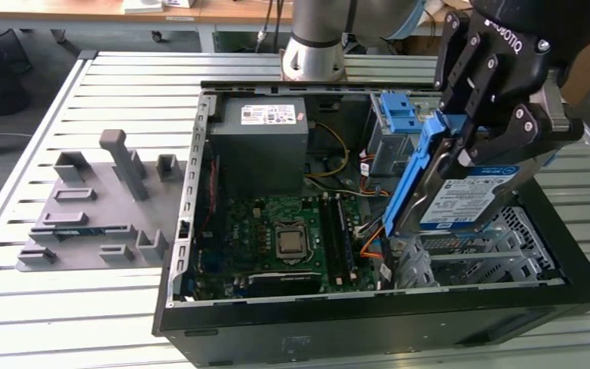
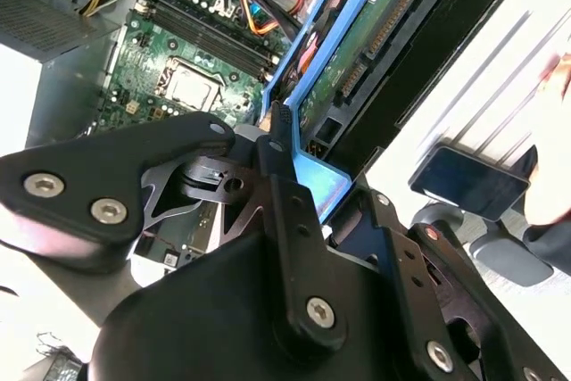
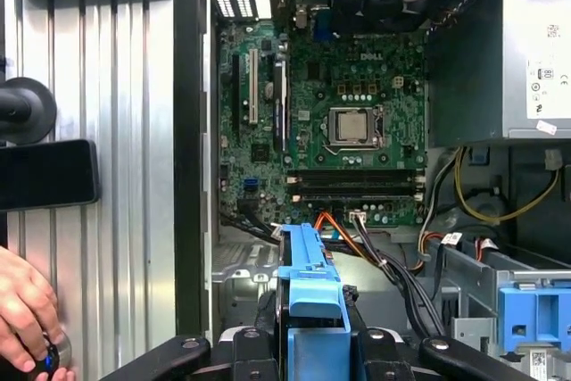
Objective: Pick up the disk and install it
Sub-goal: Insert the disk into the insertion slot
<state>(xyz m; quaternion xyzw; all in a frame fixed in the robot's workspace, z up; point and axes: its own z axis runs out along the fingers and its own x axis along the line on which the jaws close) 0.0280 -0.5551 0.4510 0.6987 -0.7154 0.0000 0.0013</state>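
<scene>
Clamping the blue carrier frame between closed fingers, the gripper holds the disk on edge and tilted, label facing the exterior view's camera. It hangs above the open computer case, over the metal drive cage and just beside the motherboard — whether its lower edge touches the cage cannot be told. In the second wrist view the disk's green circuit-board underside shows beyond the fingers, and in the first wrist view — outside the case wall — a person's hand lies over the slatted table near a dark phone.
</scene>
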